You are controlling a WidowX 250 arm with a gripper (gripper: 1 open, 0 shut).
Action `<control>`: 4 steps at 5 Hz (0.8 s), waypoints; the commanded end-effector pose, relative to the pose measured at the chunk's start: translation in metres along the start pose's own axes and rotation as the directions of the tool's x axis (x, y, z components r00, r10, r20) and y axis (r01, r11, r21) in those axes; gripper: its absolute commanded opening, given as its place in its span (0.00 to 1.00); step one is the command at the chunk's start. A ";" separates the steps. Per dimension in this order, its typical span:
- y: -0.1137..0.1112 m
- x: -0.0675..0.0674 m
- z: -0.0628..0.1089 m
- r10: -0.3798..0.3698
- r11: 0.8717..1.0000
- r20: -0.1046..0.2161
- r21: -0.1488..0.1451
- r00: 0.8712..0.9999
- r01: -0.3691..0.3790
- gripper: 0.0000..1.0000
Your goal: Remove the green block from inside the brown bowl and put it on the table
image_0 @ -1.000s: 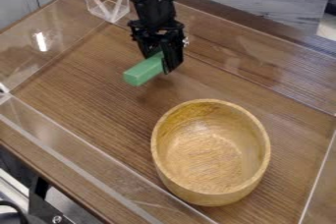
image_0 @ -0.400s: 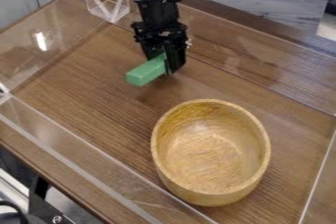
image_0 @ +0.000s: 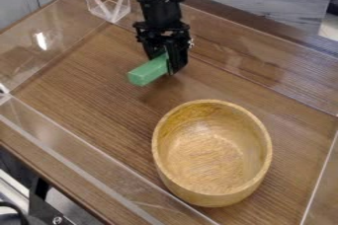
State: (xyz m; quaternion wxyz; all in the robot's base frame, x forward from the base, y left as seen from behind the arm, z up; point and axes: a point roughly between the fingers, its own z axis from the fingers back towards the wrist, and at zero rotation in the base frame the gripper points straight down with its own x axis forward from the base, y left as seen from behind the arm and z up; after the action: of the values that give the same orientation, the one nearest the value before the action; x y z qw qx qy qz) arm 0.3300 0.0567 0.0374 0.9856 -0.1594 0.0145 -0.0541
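1. My end effector (image_0: 161, 57) is closed narrow on the green block (image_0: 148, 72), gripping it near one end.
2. The wooden bowl (image_0: 211, 160) sits toward the near right part of the desk (image_0: 86, 81), its round mouth facing up. I see only bare wood inside it.
3. Between the bowl's rim and the block there is open desk, and more bare wood spreads to the picture's left of the block, giving me room on that side.
4. The desk's left edge runs slantwise down the picture, with clear plastic pieces (image_0: 109, 4) near the far left part. The block is well inside that edge.
5. To the picture's right, a strip of open wood lies between the bowl and the right edge.
6. The block is outside the bowl, beyond its far left side and apart from it. It slants, with its free end pointing toward the lower left of the picture.
7. My fingers are dark and small in this view; I cannot tell whether the block's underside touches the desk.
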 end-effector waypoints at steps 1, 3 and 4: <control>-0.002 0.012 0.017 -0.025 0.999 0.045 0.026 0.999 0.024 0.00; -0.003 0.013 0.016 -0.019 1.000 0.028 0.021 0.999 0.019 0.00; -0.003 0.013 0.016 -0.017 1.000 0.020 0.019 1.000 0.017 0.00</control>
State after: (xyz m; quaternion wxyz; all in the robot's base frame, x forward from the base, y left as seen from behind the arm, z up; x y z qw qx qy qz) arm 0.3309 0.0567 0.0377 0.9849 -0.1625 0.0308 -0.0511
